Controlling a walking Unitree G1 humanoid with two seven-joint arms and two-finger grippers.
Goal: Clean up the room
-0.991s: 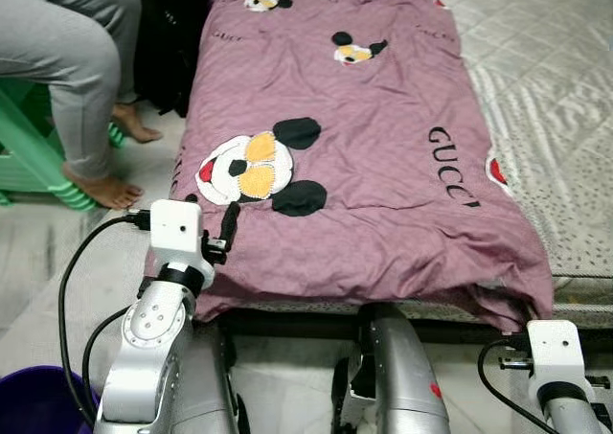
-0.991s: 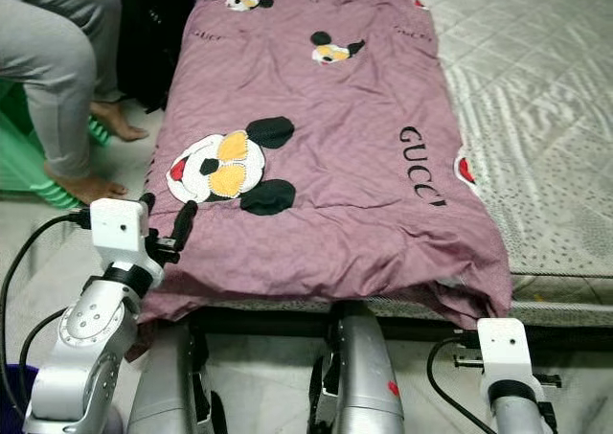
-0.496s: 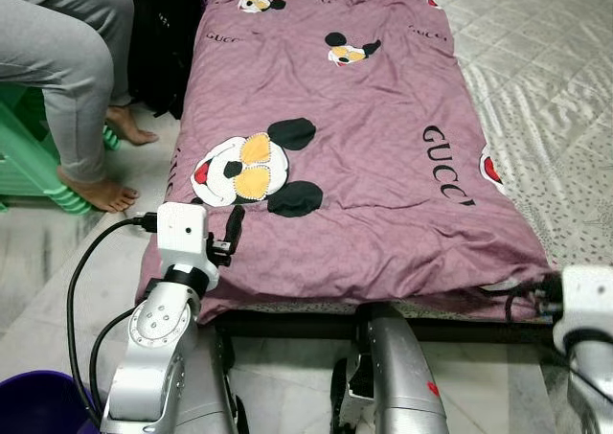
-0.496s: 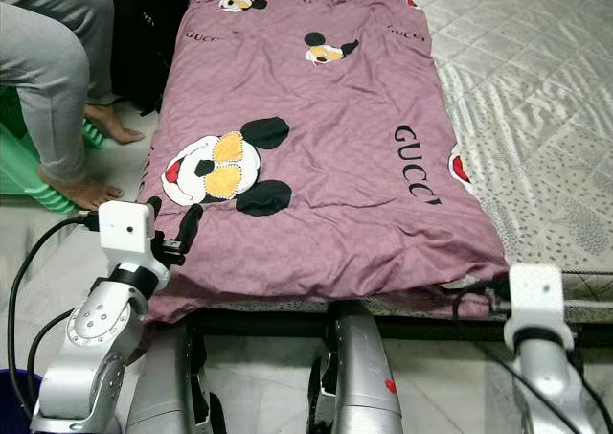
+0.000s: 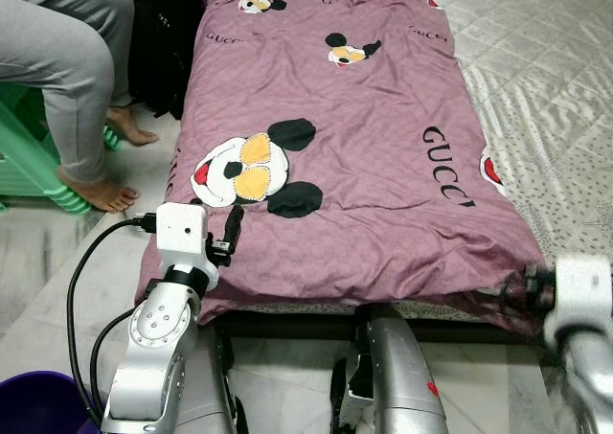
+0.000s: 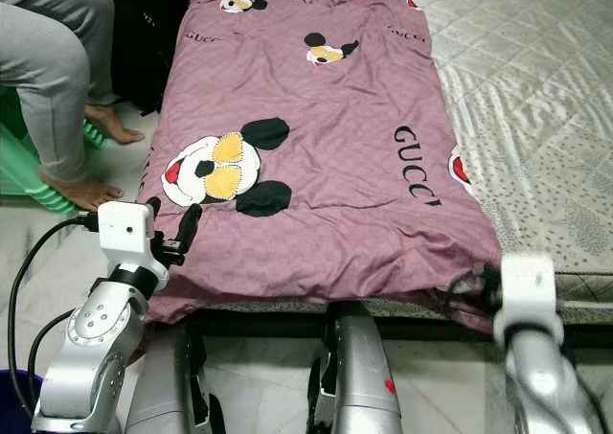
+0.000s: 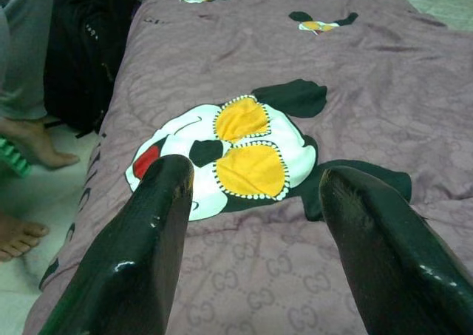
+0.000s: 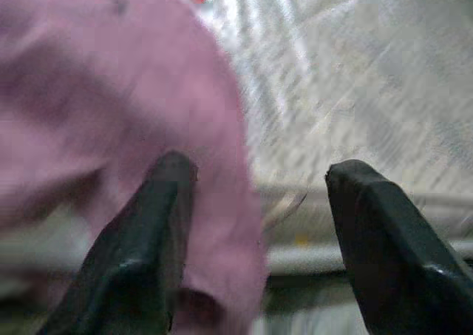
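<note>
The mauve cartoon-print quilted blanket (image 5: pixel 354 147) lay spread along the bed. The left gripper (image 7: pixel 255 202) had its jaws wide apart over the near left edge, gripping nothing. The right gripper (image 8: pixel 255 202) stood open, its jaws straddling the blanket's near right corner.

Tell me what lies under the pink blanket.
Under the pink blanket lies a grey quilted mattress, bare along the robot's right. At the near edge a dark bed frame shows. The rest is covered.

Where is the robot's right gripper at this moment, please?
In the left eye view, the right gripper is low on the robot's right, at the near right corner of the purple blanket, its fingers open beside the grey mattress.
</note>
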